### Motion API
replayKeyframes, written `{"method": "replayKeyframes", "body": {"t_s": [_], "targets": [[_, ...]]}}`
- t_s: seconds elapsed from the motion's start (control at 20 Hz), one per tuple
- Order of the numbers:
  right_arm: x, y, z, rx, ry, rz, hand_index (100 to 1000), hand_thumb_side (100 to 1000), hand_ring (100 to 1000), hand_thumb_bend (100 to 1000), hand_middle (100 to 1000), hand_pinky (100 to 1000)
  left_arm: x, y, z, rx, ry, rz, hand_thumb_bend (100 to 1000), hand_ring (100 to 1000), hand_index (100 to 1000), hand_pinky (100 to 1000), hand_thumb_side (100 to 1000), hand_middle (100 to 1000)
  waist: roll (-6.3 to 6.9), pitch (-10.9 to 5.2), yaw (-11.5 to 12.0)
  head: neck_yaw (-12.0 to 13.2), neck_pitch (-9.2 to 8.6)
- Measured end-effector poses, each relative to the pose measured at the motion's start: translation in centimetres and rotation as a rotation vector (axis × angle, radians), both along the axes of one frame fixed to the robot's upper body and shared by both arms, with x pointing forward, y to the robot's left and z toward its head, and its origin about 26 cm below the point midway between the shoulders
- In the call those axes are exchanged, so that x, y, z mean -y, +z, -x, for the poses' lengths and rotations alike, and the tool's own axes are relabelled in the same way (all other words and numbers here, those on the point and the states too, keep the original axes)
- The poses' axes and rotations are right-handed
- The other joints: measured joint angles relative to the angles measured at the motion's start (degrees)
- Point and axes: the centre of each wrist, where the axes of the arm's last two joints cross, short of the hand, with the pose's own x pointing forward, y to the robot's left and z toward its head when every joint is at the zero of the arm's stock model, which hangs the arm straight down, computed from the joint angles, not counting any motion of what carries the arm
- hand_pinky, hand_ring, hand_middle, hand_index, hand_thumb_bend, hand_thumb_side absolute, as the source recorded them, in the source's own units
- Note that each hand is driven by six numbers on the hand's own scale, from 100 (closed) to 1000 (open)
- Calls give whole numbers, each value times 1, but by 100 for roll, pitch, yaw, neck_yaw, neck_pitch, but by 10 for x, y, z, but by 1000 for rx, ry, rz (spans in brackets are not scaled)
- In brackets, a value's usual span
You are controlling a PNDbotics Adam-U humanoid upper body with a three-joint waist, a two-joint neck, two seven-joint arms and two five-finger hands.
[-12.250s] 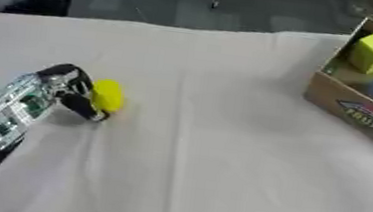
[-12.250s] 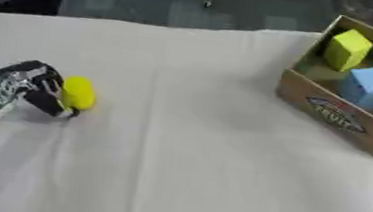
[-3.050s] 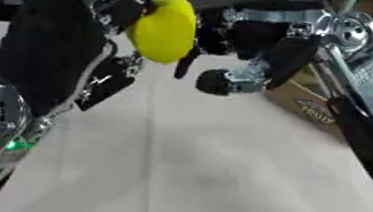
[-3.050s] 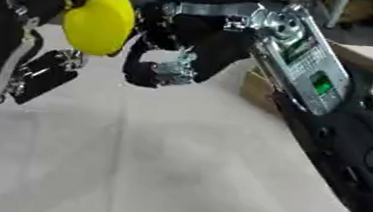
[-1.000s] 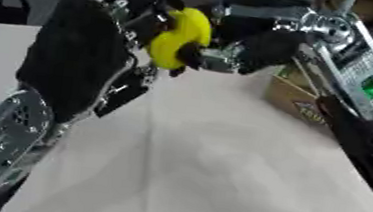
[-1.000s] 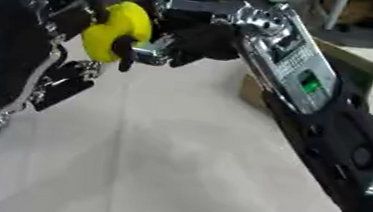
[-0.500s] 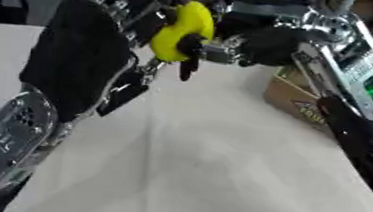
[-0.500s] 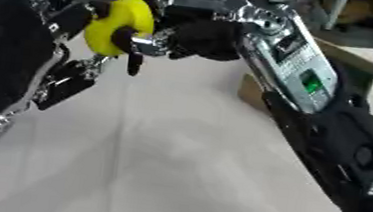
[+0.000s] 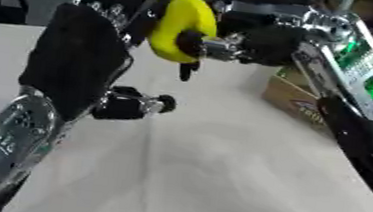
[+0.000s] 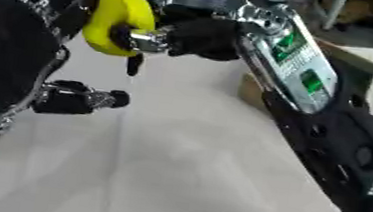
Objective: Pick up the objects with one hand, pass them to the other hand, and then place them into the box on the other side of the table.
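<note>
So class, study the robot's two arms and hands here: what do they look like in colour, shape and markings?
Both are mostly black with silver metal joints. The left hand has a broad black back. The right hand joins a silver forearm panel bearing green lit markings.

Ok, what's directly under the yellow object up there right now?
The yellow object is held in the air between the left hand and right hand; white tablecloth lies below, nothing else.

Object between left hand and right hand — box behind, right.
</note>
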Motion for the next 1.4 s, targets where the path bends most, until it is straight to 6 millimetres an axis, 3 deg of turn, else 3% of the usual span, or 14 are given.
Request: {"method": "replayKeyframes", "body": {"t_s": [0.75,1.15,1.4], "targets": [[13,-1,1,12,-34,1,536,423,569,100,392,998,-37,-14,-6,-49,161,188,1000,771,842,809,566,726,1,0,-3,-116,-55],[50,2,0,32,-163,-44,541,401,568,100,396,1000,-70,-26,-8,-141,244,267,846,735,791,761,569,681,2,1,-15,-281,-55],[82,7,-4,71,-301,-81,543,368,579,100,398,1000,-96,-29,-6,-170,322,340,808,712,774,738,589,655,3,2,-21,-292,-52]]}}
